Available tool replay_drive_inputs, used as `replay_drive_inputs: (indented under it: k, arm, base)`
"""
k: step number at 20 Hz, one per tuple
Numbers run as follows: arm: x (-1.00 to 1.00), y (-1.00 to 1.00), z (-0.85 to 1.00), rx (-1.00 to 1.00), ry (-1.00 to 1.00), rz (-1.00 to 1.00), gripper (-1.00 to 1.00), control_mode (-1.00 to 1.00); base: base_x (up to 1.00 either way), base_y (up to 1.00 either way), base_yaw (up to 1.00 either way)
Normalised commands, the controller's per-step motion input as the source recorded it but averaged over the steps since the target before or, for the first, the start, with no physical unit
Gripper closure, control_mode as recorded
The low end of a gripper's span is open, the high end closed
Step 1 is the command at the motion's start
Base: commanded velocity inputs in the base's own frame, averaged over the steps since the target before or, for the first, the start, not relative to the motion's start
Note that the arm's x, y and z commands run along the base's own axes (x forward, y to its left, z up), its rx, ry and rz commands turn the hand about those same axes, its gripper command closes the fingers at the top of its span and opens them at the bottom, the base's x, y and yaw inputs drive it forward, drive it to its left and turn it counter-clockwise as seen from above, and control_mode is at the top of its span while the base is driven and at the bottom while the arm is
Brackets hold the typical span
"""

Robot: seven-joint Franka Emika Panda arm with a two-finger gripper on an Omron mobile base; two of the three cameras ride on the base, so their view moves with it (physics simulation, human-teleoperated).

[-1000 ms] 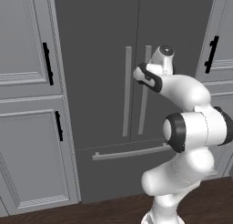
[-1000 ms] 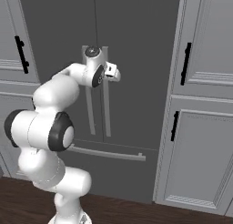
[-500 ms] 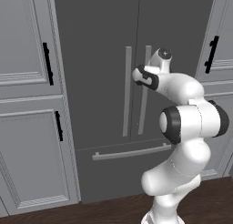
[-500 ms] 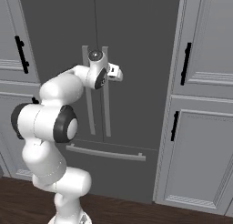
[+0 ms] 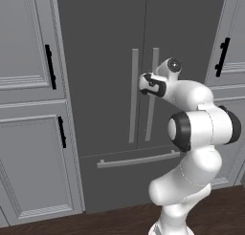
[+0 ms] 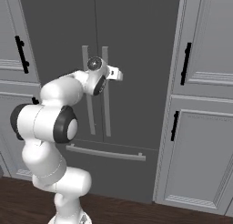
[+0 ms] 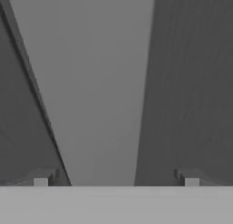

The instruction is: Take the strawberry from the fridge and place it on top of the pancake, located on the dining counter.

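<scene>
The fridge stands straight ahead with both dark grey doors closed, so the strawberry is hidden. My gripper is at chest height against the right door's pale vertical handle. In the hand view that handle runs up the middle, between my two fingertips. The gripper is open, straddling the bar without closing on it. From the right base view the hand sits over the same handle. The pancake and the dining counter are out of view.
Pale grey panelled cupboards with black handles flank the fridge on the left and right. A horizontal bar handle marks the lower drawer. Dark wood floor lies below.
The arm has stretched further toward the fridge, bringing the hand closer onto the right door's handle. The jaws have stayed open and the doors closed.
</scene>
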Motion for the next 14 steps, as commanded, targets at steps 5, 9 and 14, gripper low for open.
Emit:
replay_drive_inputs:
  k: [5, 9, 14]
  arm:
    - [0.52, 0.0, -0.17, 0.0, -0.15, 0.0, 1.0, -1.0]
    - [0.17, 0.0, -0.04, 0.0, -0.1, 0.0, 1.0, -1.0]
    - [-0.17, -0.22, 0.0, 0.0, 0.01, 0.0, 1.0, -1.0]
  base:
    - [0.0, 0.0, 0.0]
    - [0.0, 0.0, 0.0]
    - [0.0, 0.0, 0.0]
